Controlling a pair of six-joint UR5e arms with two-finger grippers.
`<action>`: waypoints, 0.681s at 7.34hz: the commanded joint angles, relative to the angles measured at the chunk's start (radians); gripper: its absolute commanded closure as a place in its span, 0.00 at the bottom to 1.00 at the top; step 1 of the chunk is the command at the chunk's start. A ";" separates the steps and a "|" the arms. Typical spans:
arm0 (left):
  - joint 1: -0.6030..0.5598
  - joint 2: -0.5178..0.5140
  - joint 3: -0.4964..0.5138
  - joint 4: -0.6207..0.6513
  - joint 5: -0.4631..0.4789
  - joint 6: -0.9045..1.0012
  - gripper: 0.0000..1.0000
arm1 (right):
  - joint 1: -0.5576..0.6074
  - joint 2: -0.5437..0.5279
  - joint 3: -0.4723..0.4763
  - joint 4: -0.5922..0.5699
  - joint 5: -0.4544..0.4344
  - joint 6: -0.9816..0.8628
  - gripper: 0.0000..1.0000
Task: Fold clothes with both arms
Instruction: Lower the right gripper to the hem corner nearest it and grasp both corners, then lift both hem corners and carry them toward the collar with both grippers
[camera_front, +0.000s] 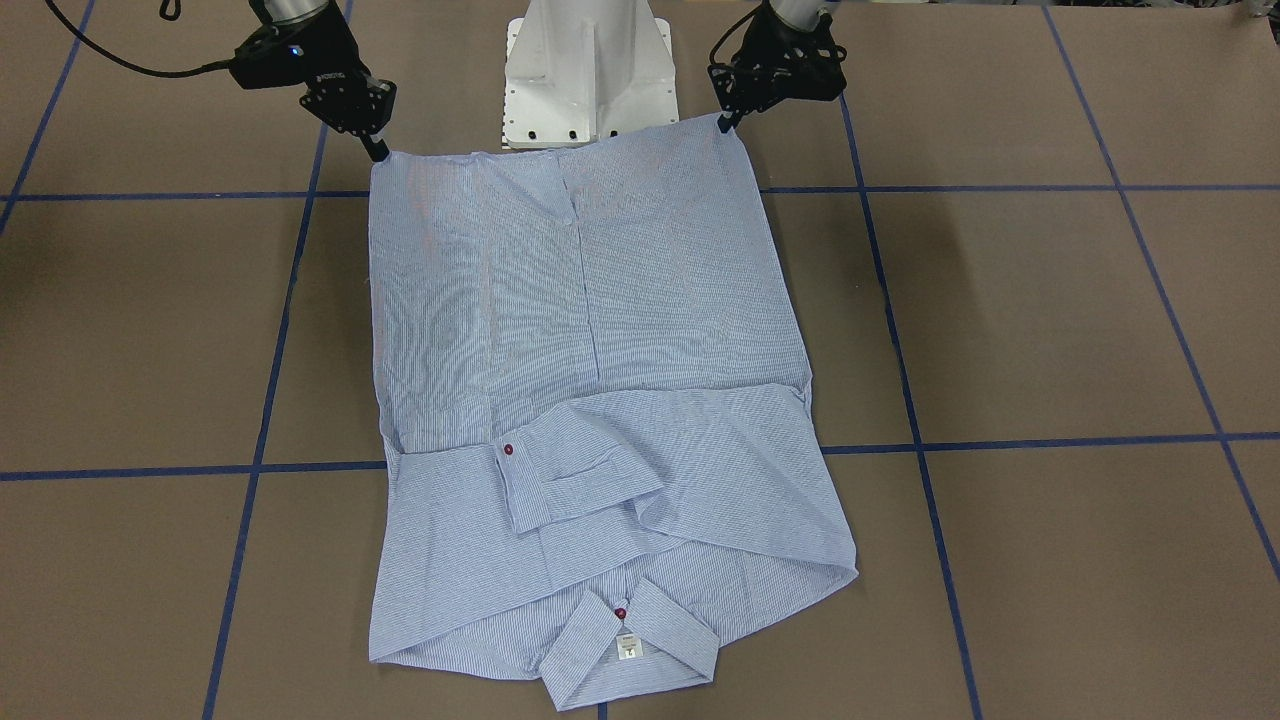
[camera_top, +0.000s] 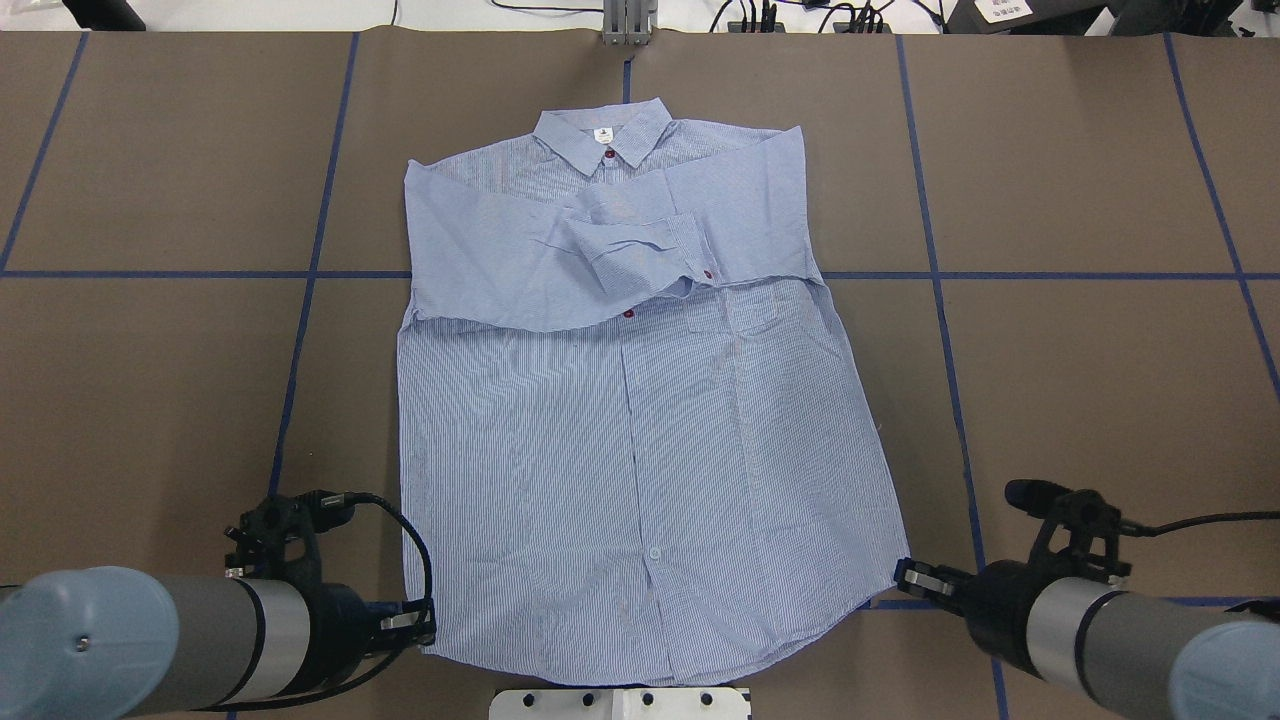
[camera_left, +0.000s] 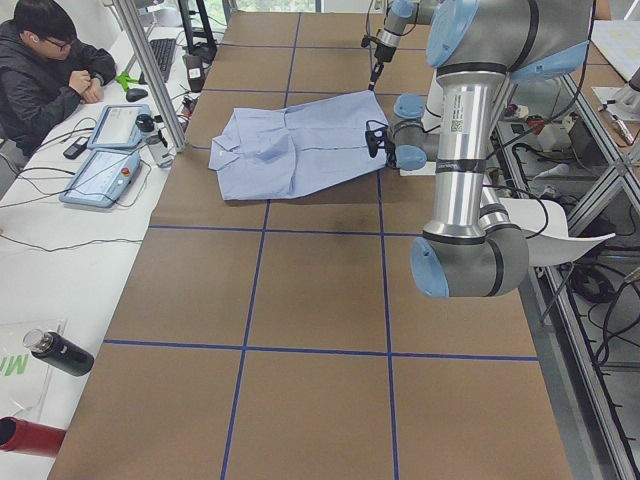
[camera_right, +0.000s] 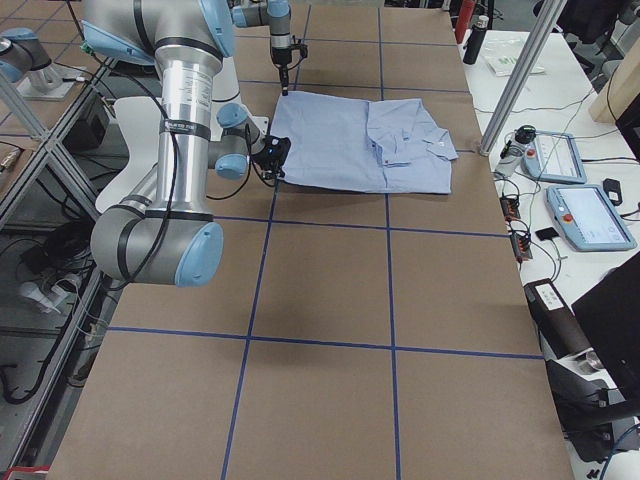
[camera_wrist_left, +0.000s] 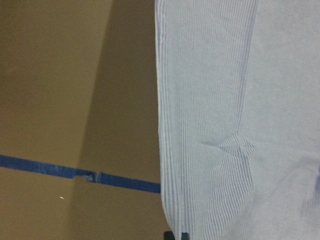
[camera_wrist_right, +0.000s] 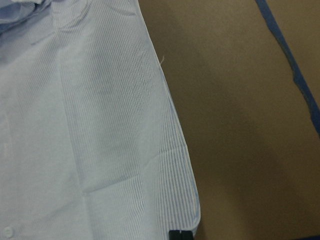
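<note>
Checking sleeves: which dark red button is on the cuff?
The rightmost button overhead, near the chest pocket; the others sit at the collar and placket.

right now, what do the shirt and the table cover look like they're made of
The shirt looks like thin woven cloth, perhaps cotton or a blend, with a matte finish: fine stripes and soft creases show. The table cover is brown and matte, like paper or card sheet, and the blue tape on it lies flat. Which of the two it is stays unclear.

bare table (camera_top: 1080, 380) wide open left and right of shirt (camera_top: 640, 430), white pedestal base (camera_top: 620, 703) blocking near edge between left gripper (camera_top: 428, 625) and right gripper (camera_top: 902, 576), metal post (camera_top: 626, 25) at far edge centre, narrow bare strip between post and shirt
</note>
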 joint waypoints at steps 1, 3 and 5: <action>-0.005 0.005 -0.179 0.073 -0.159 0.020 1.00 | 0.144 -0.102 0.212 -0.016 0.384 -0.004 1.00; -0.002 0.002 -0.261 0.080 -0.235 0.019 1.00 | 0.279 -0.096 0.289 -0.016 0.624 -0.010 1.00; -0.046 -0.012 -0.238 0.159 -0.226 0.017 1.00 | 0.367 -0.087 0.219 -0.031 0.611 -0.082 1.00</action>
